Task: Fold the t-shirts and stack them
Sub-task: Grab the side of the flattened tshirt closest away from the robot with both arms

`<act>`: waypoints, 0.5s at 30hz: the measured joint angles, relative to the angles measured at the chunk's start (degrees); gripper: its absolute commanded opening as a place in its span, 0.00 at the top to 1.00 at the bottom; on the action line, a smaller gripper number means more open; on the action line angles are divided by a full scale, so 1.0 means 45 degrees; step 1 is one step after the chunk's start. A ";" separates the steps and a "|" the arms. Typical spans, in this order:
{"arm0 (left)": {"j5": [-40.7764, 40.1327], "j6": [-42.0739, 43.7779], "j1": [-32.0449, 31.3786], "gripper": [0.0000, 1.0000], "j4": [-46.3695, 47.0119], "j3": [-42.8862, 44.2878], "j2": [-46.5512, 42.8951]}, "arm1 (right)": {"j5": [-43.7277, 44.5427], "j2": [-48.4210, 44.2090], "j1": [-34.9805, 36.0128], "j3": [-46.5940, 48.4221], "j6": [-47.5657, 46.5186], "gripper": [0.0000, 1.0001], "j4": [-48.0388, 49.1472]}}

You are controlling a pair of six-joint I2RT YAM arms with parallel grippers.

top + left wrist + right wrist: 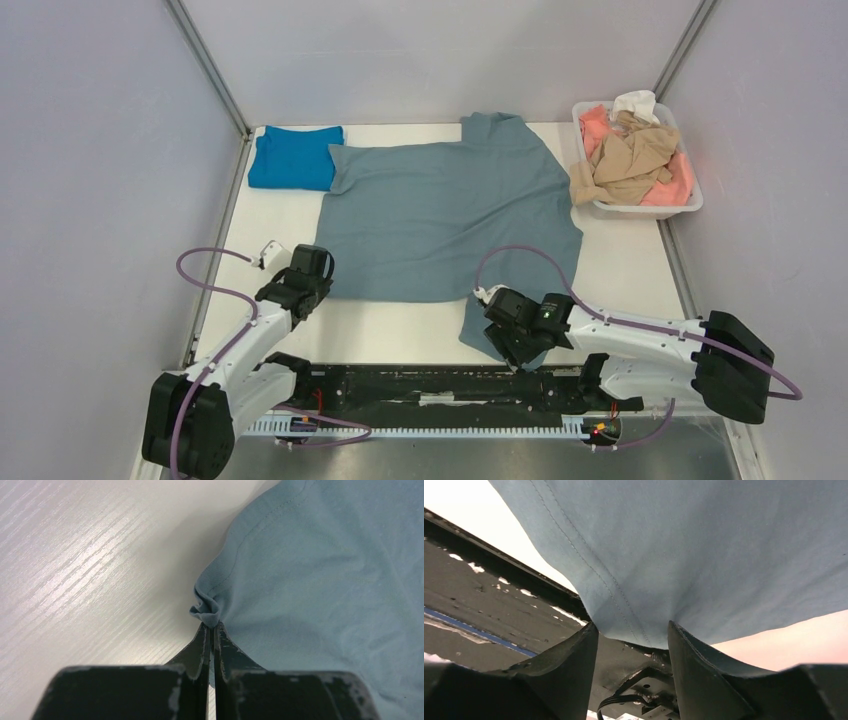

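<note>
Cloth at the near left corner of the grey-blue t-shirt [320,580] is bunched into a small fold and pinched by the left claw [212,626], its tips pressed tight together just over the table [90,570]. The right claw [633,627] is spread wide at the table's near edge, and the same shirt's stitched hem hangs down between its tips; it grips nothing yet. The rest of that shirt lies spread flat mid-table. A folded bright blue t-shirt [292,157] sits at the far left, touching its far left corner. At the far right, a white tub [650,208] holds a crumpled tan t-shirt [625,160], a salmon-pink t-shirt [675,185] and a white t-shirt [636,102].
</note>
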 measured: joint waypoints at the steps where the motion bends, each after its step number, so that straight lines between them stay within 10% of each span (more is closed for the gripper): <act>1: 0.0000 0.0000 0.0000 0.98 0.0000 0.0000 0.0000 | -0.0034 0.0000 0.0005 -0.0146 0.0049 0.45 0.0053; 4: 0.0000 0.0000 0.0000 0.98 -0.0010 0.0000 0.0000 | -0.0083 0.0160 0.0005 -0.0529 0.0049 0.51 0.0466; 9: 0.0015 0.0000 0.0000 0.98 -0.0024 -0.0005 0.0029 | 0.0427 0.0544 0.0019 -0.0447 0.0039 0.88 0.0481; 15: 0.0126 -0.0005 0.0000 0.98 -0.0398 0.0000 -0.0010 | 0.0651 0.0452 0.0151 -0.0223 -0.0068 1.00 0.0155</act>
